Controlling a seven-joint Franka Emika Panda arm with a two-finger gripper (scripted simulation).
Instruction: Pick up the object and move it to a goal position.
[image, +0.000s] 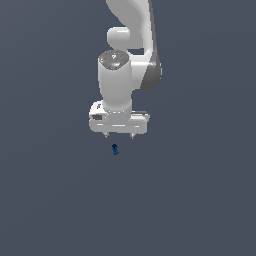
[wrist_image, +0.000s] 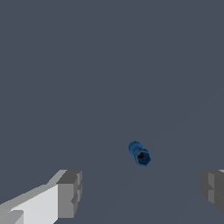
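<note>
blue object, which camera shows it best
The wrist view: the blue object looks large there, with its short stubby shape and dark end clear, between the open claw fingers. The exterior view shows only a tiny blue speck below the claw.

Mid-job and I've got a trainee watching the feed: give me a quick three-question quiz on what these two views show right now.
1. True or false: the gripper is shut on the blue object.
2. Multiple choice: in the exterior view, the blue object appears
A. level with the arm's wrist
B. just under the gripper, nearer the fingertip on the exterior view's left
C. far off at the exterior view's right edge
3. Fill in: in the wrist view, one end of the object shows a dark ____.

Key
1. False: the fingertips stand wide apart, and the object touches neither.
2. B
3. opening (hollow end)
</note>
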